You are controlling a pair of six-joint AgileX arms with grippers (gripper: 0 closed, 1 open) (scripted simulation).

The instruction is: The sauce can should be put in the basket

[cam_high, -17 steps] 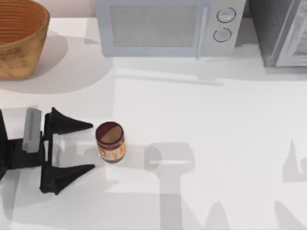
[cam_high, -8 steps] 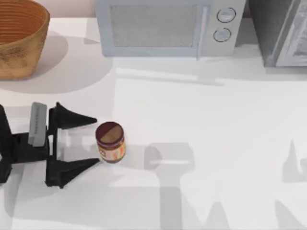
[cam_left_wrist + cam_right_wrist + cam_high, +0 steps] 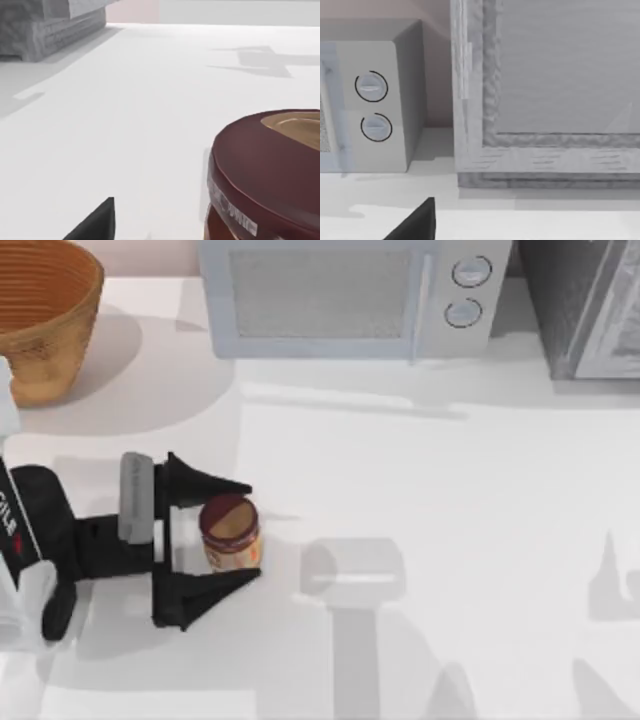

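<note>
The sauce can, short with a maroon-and-tan top and an orange label, stands upright on the white table, left of centre. My left gripper is open and lies low around it, with one black finger on the far side and the other on the near side. Small gaps show on both sides. The left wrist view has the can very close, beside one fingertip. The woven basket sits at the far left corner, well behind the gripper. My right arm is parked, and one fingertip shows in its wrist view.
A grey-white microwave stands along the back edge, with a grey textured box to its right. The right wrist view faces the microwave's dials and the box. White tabletop stretches between can and basket.
My left gripper has slid to the right along the table, and its open fingers now reach past both sides of the can. The can has stayed put.
</note>
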